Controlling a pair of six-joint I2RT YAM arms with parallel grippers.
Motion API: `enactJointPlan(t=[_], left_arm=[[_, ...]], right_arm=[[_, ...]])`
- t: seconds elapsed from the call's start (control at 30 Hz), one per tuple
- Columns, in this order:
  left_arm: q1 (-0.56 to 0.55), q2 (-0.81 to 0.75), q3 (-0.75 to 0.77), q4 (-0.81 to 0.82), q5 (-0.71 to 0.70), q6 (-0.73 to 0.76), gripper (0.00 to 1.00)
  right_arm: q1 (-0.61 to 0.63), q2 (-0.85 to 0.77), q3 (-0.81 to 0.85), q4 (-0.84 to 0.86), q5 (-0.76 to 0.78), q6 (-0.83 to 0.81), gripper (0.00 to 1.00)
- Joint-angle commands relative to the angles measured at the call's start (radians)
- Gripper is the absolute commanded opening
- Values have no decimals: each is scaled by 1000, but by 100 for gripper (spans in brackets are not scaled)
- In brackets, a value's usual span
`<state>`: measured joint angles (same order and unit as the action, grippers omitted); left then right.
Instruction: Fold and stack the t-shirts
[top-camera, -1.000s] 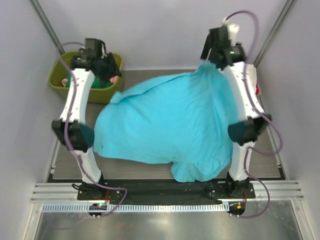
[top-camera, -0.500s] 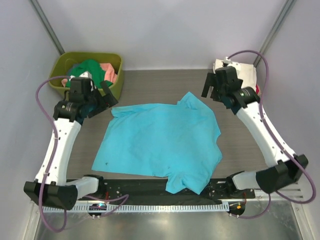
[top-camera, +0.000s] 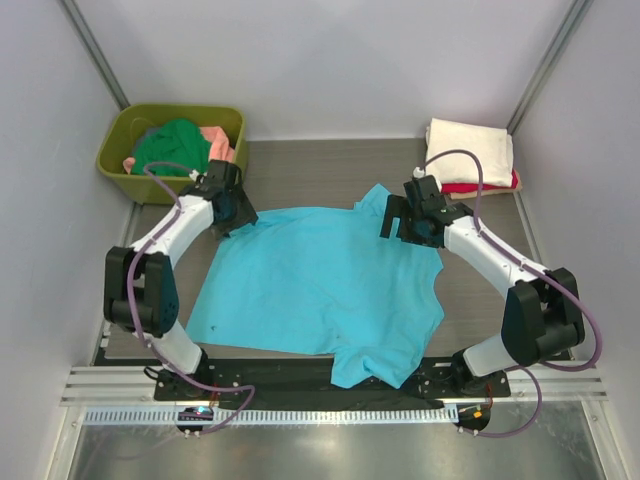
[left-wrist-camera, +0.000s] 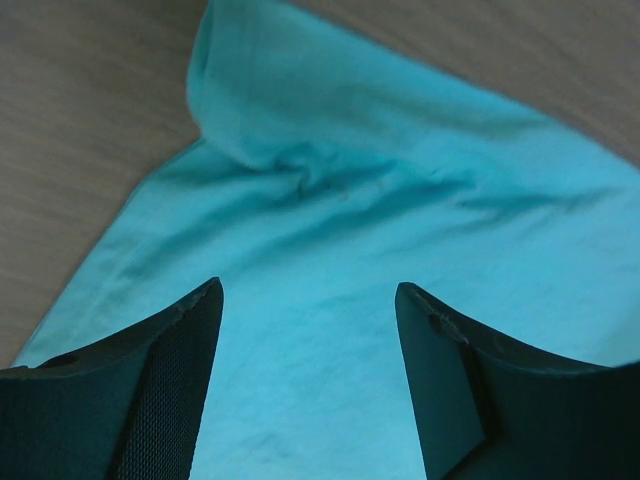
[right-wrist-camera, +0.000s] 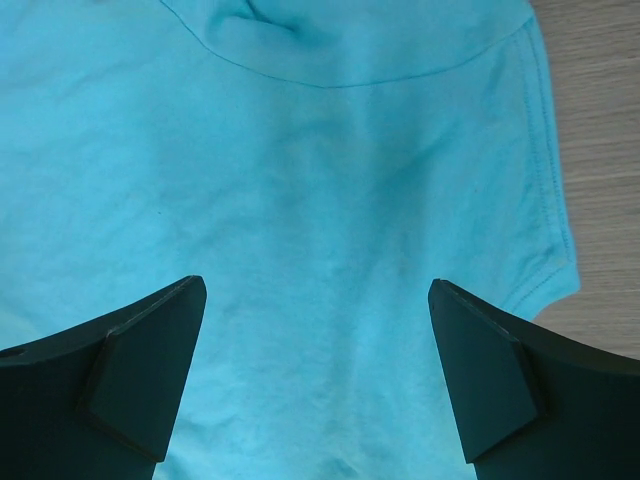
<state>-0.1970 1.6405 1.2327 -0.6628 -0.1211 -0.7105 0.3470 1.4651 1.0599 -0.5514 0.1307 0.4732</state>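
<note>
The blue shirt (top-camera: 320, 280) lies spread on the table (top-camera: 320, 165), its long axis left to right, sleeves toward the right. Both arms reach low over its far corners. The left gripper (left-wrist-camera: 308, 290) and right gripper (right-wrist-camera: 318, 285) are wide apart and empty.

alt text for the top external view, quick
A turquoise t-shirt lies spread on the table, with the left gripper and right gripper open above its far edge. An olive tub of clothes sits far left; a folded cream shirt lies on a red shirt far right.
</note>
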Motion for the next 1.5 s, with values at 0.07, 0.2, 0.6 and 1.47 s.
enactJointPlan(t=[0.07,0.2,0.6,1.47], left_arm=[[-13,169,163,106,-107,-11,70],[-18,299,250,115,-149,-6,68],[-59,565,508,71,-189,23,68],[-134,320,240,84,-235,39,70]], right_arm=[[3,-57,-12,82,-54,-5,100],[3,-110,-52,77,-33,2,100],[-6,-129,-71,79,-16,-13,100],[-31,-120,-67,97,-54,-31,100]])
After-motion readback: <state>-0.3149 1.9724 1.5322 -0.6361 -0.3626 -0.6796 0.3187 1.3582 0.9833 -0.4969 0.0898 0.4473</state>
